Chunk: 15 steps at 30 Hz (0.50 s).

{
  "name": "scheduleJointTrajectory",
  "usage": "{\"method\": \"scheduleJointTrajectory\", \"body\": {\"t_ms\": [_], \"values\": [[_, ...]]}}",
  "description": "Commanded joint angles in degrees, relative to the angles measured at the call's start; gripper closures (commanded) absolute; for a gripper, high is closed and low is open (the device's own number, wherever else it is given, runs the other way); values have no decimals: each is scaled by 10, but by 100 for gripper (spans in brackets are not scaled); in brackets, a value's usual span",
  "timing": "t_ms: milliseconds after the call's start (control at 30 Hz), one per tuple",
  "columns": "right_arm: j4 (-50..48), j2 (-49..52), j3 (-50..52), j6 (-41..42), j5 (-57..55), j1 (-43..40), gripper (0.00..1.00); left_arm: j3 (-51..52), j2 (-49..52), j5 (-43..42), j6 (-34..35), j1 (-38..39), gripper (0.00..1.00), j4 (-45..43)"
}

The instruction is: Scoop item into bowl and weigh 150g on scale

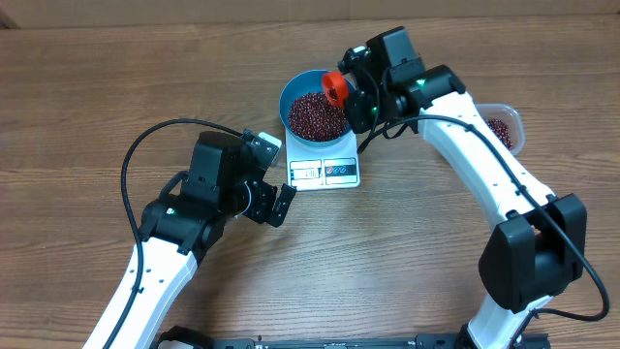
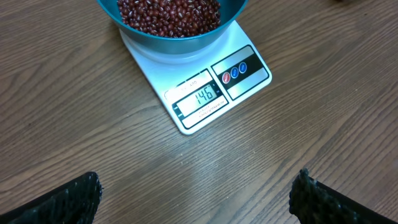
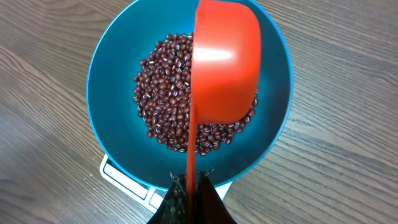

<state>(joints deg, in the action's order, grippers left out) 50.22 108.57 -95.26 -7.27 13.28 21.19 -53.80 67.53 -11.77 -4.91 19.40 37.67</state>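
right claw (image 3: 189, 186) on glossy orange scoop (image 3: 225, 62) above grainy red-brown beans (image 3: 161, 93)

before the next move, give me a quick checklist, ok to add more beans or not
1. bowl seated on scale: ok
2. display at target: not ok, it reads 146, just short of 150
3. right gripper shut on the scoop handle: ok
4. scoop over the bowl, above the beans: ok
5. scoop emptied: cannot tell, only its back shows
6. left gripper open and off the scale: ok
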Motion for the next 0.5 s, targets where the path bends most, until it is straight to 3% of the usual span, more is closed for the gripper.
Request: {"method": "scheduleJointTrajectory", "body": {"t_ms": [0, 467], "values": [[0, -18, -16, 13, 45, -16, 96, 3, 0, 2, -13, -3, 1, -2], [6, -18, -16, 12, 97, -48, 96, 3, 0, 2, -13, -3, 1, -2]]}}
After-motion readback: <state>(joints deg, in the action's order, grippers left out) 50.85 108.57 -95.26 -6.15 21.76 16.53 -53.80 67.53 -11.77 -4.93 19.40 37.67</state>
